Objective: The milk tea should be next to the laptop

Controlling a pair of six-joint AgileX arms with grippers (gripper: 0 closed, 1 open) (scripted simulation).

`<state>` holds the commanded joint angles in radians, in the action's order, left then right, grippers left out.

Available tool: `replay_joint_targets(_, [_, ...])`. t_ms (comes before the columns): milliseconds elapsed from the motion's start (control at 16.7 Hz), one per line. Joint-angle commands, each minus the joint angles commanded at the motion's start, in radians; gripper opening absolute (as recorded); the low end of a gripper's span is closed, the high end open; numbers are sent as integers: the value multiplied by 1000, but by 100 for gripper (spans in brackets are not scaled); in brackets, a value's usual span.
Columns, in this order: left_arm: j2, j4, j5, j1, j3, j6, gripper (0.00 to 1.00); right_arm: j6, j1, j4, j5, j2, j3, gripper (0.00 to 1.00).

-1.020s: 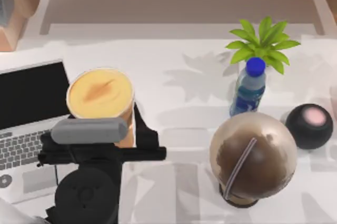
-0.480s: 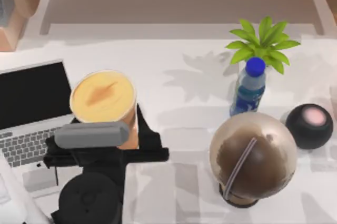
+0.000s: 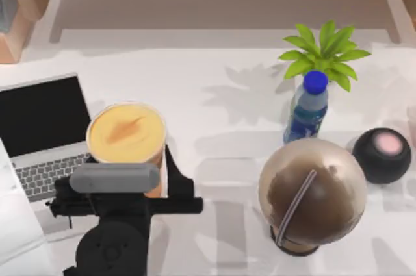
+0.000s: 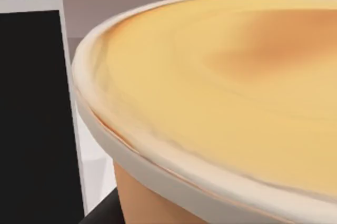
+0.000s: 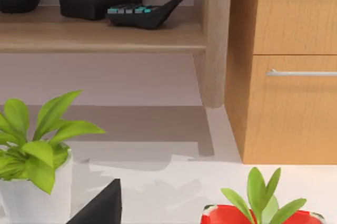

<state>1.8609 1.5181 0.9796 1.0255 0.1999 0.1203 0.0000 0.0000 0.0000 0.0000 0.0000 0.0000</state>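
At the counter's near left, the left claw grips the milk tea, its fingers closed against the cup's sides. The cup stands just beside the laptop's right edge. Farther right sit a brown dome-lidded cup and a water bottle.

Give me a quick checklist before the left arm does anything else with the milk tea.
1. Milk tea upright: ok.
2. Milk tea beside the laptop: ok, at its right edge in the top view.
3. Left claw grip on the cup: cannot tell, the wrist body hides it.
4. Cup resting on the table: cannot tell.
5. Brown dome-lidded cup and water bottle away from the left arm: ok.
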Motion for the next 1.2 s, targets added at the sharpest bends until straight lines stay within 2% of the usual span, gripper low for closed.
replay_joint_targets(60, [0, 0, 0, 0, 0, 0, 0, 0, 0, 0, 0, 0, 0, 100])
replay_joint_targets(840, [0, 0, 0, 0, 0, 0, 98, 0, 0, 0, 0, 0, 0, 100])
replay_joint_targets(1200, [0, 0, 0, 0, 0, 0, 100, 0, 0, 0, 0, 0, 0, 100])
